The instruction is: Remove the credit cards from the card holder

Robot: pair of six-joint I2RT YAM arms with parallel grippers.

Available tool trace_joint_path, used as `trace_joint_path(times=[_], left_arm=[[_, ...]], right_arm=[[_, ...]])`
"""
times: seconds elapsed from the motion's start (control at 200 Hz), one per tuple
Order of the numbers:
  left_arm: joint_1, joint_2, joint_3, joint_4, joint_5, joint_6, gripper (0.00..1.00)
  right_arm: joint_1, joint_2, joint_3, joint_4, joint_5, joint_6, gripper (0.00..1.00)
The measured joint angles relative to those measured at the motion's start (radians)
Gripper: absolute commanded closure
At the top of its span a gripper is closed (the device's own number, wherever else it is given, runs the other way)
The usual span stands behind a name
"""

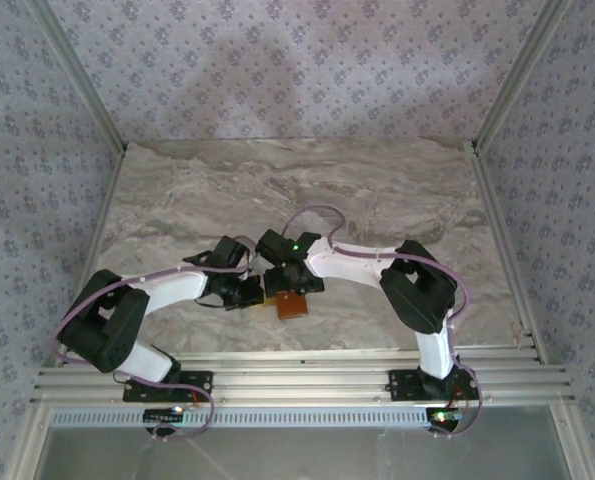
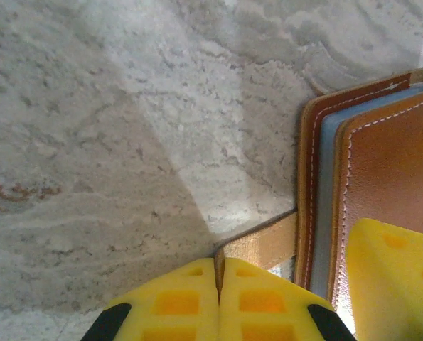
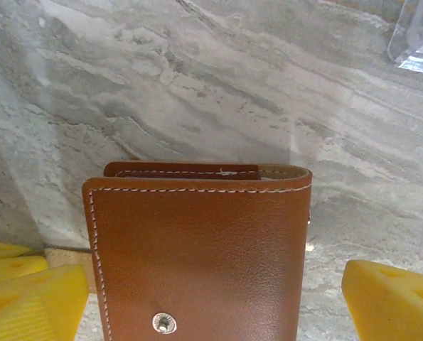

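Left wrist view: left gripper (image 2: 218, 264) pinched fully closed on the tan strap (image 2: 261, 245) sticking out of the card holder (image 2: 382, 177). Holder lies folded on the marble table (image 2: 126, 142), with blue-grey lining (image 2: 326, 185) showing between the leather flaps.

Right wrist view: right gripper (image 3: 211, 291) spread wide, one finger each side of the holder, gripping nothing. The snap stud (image 3: 164, 323) faces the camera. Far back right, clear tray (image 3: 417, 42).

Top view: both arms folded inward, elbows out, wrists meeting over the holder near the table's front centre.

My read: the leather is light and floppy and will slide on marble. The strap pinch should anchor it while the right peels the flap by its free edge. Guessing the credit cards are inside: thin, stiff, slick. Pinch an exposed short edge, pull straight.
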Motion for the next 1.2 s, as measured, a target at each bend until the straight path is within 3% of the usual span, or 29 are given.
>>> trace_joint_path(times=[0.37, 1.204], left_arm=[[0.048, 0.000, -0.045, 0.072, 0.089, 0.007, 1.00], [0.060, 0.010, -0.040, 0.066, 0.108, 0.054, 1.00]], right_arm=[[0.000, 0.009, -0.002, 0.005, -0.035, -0.011, 0.04], [0.002, -0.035, -0.002, -0.052, 0.016, -0.018, 0.08]])
